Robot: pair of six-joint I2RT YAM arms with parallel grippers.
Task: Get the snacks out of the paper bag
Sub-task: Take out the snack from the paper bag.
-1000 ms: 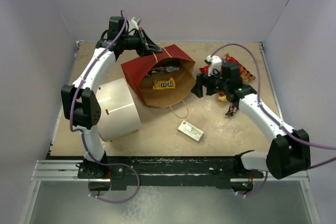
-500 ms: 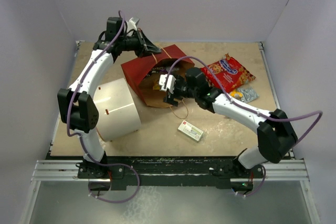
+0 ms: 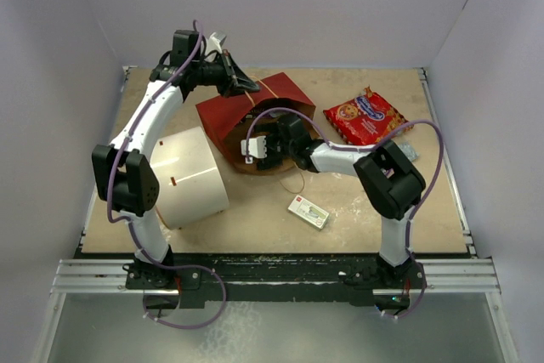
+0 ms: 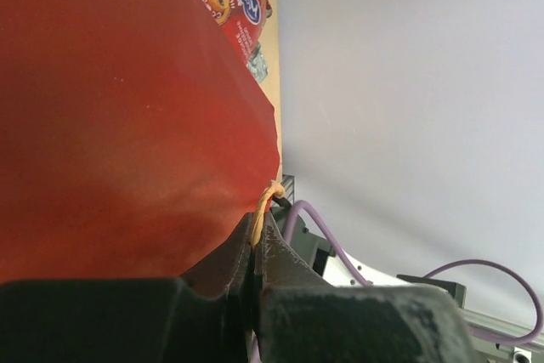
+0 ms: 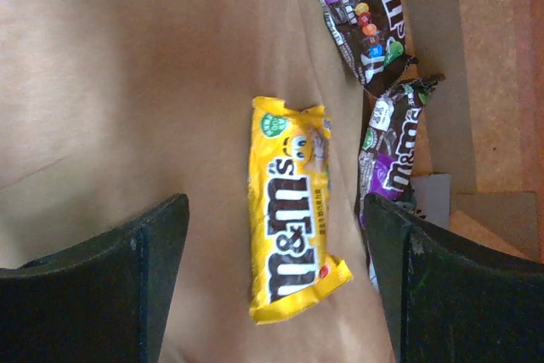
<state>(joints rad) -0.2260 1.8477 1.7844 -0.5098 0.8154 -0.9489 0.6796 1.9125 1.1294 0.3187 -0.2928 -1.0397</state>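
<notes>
- Tan board table, pale lilac walls on three sides.
- Bag lies on its side mid-table with its mouth facing the near right, red outside, kraft inside.
- Left gripper clenched on the bag's handle at its far top edge.
- Right gripper is inside the bag mouth with jaws spread wide and grasps nothing; yellow pack lies on the bag floor between its fingers, not touching either.
- Counts in the bag: 1 yellow pack, 2 purple packs just beside it, deeper in.
- Out on the table: 1 cookie bag right of the bag, 1 pale wrapper near it.
- Also 1 white cylinder left, 1 flat box near the middle.
</notes>
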